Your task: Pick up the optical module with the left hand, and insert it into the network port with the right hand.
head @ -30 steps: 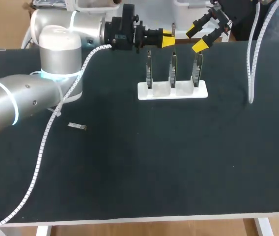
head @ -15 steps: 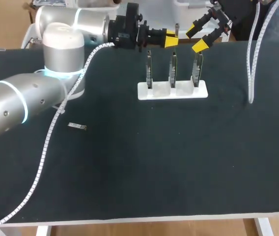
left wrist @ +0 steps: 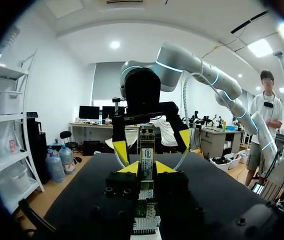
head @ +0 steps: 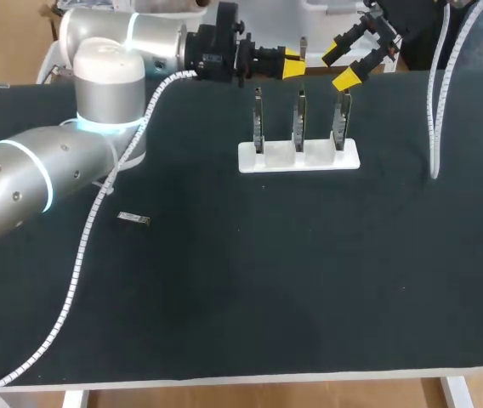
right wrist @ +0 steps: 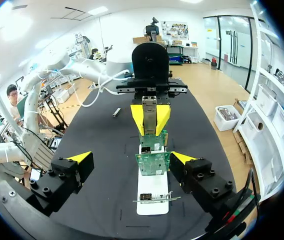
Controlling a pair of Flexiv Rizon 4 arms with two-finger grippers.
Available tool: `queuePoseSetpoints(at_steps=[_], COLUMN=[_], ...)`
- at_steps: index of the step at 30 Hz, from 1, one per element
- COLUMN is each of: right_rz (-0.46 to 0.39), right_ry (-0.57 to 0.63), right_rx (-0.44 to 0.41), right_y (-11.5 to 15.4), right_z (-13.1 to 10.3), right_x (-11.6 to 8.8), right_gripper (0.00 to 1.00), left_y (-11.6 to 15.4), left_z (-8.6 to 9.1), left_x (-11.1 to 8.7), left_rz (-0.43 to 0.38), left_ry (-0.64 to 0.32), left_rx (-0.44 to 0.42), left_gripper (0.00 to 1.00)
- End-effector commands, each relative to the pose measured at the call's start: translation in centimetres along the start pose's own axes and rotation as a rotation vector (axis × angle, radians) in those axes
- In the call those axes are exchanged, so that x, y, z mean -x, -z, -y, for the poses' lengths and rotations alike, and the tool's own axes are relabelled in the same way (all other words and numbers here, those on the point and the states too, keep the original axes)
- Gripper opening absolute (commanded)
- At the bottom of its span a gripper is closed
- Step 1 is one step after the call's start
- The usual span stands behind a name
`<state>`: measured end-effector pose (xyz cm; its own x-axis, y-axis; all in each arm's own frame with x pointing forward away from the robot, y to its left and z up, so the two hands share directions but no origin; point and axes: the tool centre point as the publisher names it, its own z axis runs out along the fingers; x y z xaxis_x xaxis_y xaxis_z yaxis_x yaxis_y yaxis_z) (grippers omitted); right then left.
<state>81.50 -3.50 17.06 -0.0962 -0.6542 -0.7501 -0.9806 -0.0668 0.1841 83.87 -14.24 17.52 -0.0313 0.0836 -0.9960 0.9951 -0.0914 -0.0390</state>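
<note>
Head view, lower left of frame: a white ribbed cable is draped over the black table. A small silver part is noted lying flat left of centre, well apart from everything else.

Upper middle of frame: a white base is seen, with three upright boards standing in a row on it.

Top of frame, beyond the boards: the left gripper is held level, above and behind the left and middle boards, pointing toward frame right. Its fingers are clenched on the optical module. In the left wrist view the module is gripped from both sides between the yellow tips and projects ahead of them.

The right gripper is found right of that, above and just beyond the right-hand board, facing the left gripper. Its fingers are released and spread wide. The two grippers are near but apart. In the right wrist view the row of boards is seen between the spread fingers, with the left gripper ahead.
</note>
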Motion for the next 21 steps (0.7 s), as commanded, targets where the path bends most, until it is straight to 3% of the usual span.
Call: queuePoseSetpoints(at_steps=[1, 21], right_rz=[-0.003, -0.003], right_ry=[-0.002, -0.002], right_rx=[0.284, 0.284], right_y=[0.18, 0.18], right_z=[0.82, 0.82], right_x=[0.19, 0.19], right_gripper=[1.00, 1.00], left_y=[-0.02, -0.42], left_z=[0.60, 0.87], left_x=[-0.02, -0.27], left_rz=[-0.001, -0.018], left_ry=[-0.001, 0.015], left_rx=[0.009, -0.012], left_gripper=[0.00, 0.00])
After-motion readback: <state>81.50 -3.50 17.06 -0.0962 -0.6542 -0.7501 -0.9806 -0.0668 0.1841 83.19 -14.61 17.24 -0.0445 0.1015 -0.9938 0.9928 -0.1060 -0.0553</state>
